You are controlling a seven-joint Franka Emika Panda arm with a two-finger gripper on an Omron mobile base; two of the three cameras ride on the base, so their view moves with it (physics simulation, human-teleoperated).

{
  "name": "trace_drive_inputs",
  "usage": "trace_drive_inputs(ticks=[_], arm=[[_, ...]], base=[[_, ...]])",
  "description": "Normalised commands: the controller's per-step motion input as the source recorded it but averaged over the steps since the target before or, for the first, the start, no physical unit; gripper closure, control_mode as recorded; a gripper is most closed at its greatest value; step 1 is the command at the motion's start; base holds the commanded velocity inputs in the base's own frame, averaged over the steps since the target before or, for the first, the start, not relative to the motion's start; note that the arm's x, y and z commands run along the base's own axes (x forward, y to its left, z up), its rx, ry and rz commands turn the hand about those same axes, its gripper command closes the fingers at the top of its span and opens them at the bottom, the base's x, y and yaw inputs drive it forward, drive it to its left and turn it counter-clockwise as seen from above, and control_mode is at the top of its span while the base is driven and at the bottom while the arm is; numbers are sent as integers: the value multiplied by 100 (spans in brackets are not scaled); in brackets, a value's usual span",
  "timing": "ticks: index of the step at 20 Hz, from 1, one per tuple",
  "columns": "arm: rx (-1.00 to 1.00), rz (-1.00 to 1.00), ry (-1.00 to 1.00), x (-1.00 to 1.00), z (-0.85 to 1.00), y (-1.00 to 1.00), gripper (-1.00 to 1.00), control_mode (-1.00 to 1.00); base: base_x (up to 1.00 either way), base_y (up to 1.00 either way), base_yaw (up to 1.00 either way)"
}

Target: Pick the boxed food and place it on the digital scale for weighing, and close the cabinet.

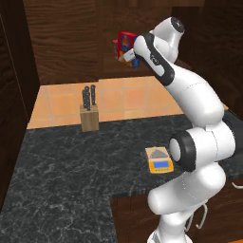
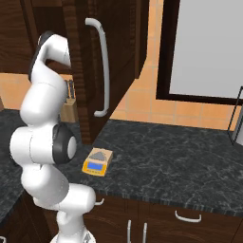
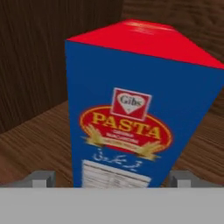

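cabinet point(image 2: 118, 57) door open, digital scale point(image 2: 97, 162) on counter point(image 2: 180, 166)

Knife block point(image 1: 89, 120): upright on counter, dark handles up, against tiled wall.
Counter point(image 1: 61, 175): dark marbled stone.
Backsplash point(image 1: 123, 97): orange tiles.

boxed food point(image 3: 131, 113): upright on cabinet point(image 2: 118, 38) shelf | cabinet: door open | digital scale point(image 1: 159, 161): flat on counter

Boxed food point(image 3: 131, 109) showing a blue face, red top and a red-and-yellow oval label; digital scale point(image 1: 160, 163) showing yellow-orange with a blue display; surface point(image 1: 71, 166) showing black marbling; cabinet point(image 2: 118, 57) showing dark brown wood grain.
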Motion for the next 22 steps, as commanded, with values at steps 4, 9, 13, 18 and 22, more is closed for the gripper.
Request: trace_drive_inputs(ticks=[4,9,13,18,22], arm=[[6,-10,0,16,0,0,-100,-100],[10,-9,0,6,-9,5,-100,-100],[15,-3,-3,8,-12,6,100,-100],[13,0,-9,3,-3,0,100,-100],[7,0,-4,0,0,0,100,-100]], base=[[0,0,0],[0,0,0],[0,0,0],[0,0,0],[0,0,0]])
